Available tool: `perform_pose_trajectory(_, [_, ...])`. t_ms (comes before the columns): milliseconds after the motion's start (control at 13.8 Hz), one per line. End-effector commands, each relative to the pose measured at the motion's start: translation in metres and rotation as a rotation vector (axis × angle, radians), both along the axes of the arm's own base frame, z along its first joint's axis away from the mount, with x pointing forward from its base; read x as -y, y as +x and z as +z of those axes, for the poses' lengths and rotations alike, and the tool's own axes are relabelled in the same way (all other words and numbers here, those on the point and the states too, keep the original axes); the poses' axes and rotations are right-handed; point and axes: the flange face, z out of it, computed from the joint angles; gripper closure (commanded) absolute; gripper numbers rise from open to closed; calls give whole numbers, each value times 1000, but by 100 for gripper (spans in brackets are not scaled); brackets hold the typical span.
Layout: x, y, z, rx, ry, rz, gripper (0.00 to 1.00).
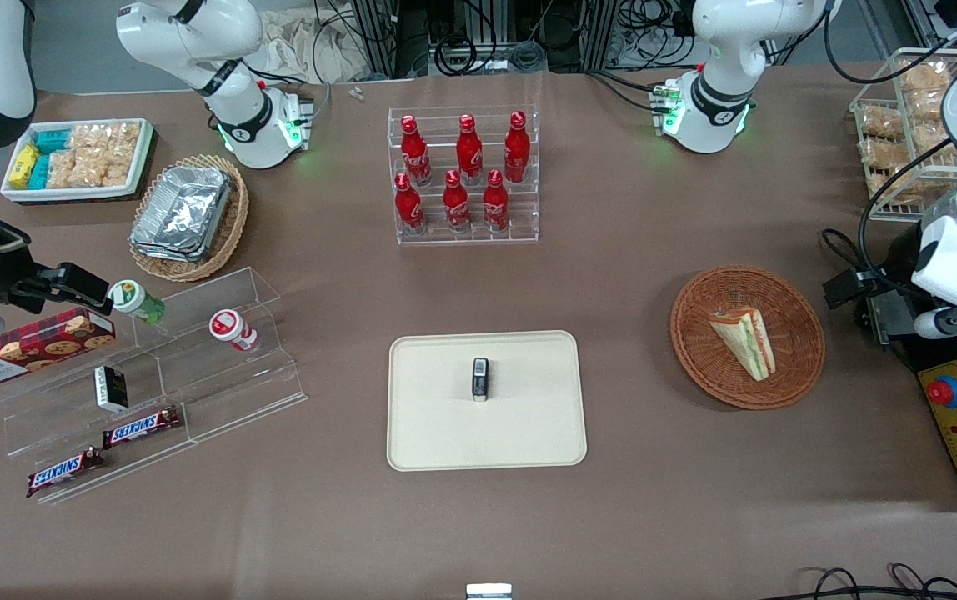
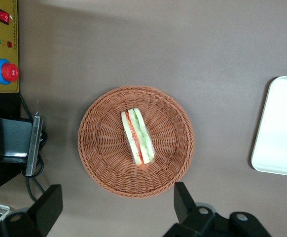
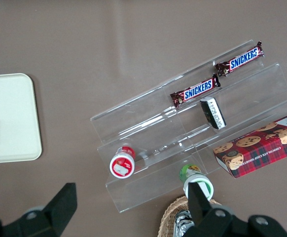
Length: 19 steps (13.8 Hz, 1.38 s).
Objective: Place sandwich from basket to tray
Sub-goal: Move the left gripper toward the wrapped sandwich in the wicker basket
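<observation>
Front view: sandwich [image 1: 744, 342] lies in the wicker basket [image 1: 804, 371], off-centre, wedge tip pointing toward the camera. Tray [image 1: 445, 433] sits well apart, toward the parked arm's end, w/ a small dark-and-white packet [image 1: 480, 379] standing mid-tray. Left arm sits high at the working arm's end of the table; its fingertips are visible here.

Left wrist view: gripper [image 2: 114, 207] hangs above the basket [image 2: 104, 163], fingers [image 2: 47, 207] spread wide, holding nothing. Sandwich [image 2: 137, 136] shows its green and red filling edge-on, nothing touching it yet.

Approach step, I'd say. Do it well: centre over the wedge, turn the wrist so pads close across the bread faces, come straight down, squeeze lightly; wrap looks slippery, bread soft. On the tray, aim for bare area, clear of the packet.
</observation>
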Motion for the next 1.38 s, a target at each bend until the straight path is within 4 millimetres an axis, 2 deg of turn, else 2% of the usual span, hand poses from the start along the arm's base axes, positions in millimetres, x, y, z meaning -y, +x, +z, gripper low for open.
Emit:
perform_pose_trajectory(0, [0,2,5,-14,-14,-6,0])
perform_pose_trajectory(218, [0,2,3,-19,-13,-9,0])
perform_pose_trajectory(581, [-9,3,-22,-65,-16,35,1])
perform_pose_trajectory(798, [-18,-1,-53,-108,-3,260,1])
perform_pose_trajectory(871, [-18,-5,-69,-123,3,320,1])
perform_pose_trajectory(1089, [-19,-14,-105,-83,3,435,1])
perform_pose_trajectory(1306, [-15,-22,-152,-50,-5,499,1])
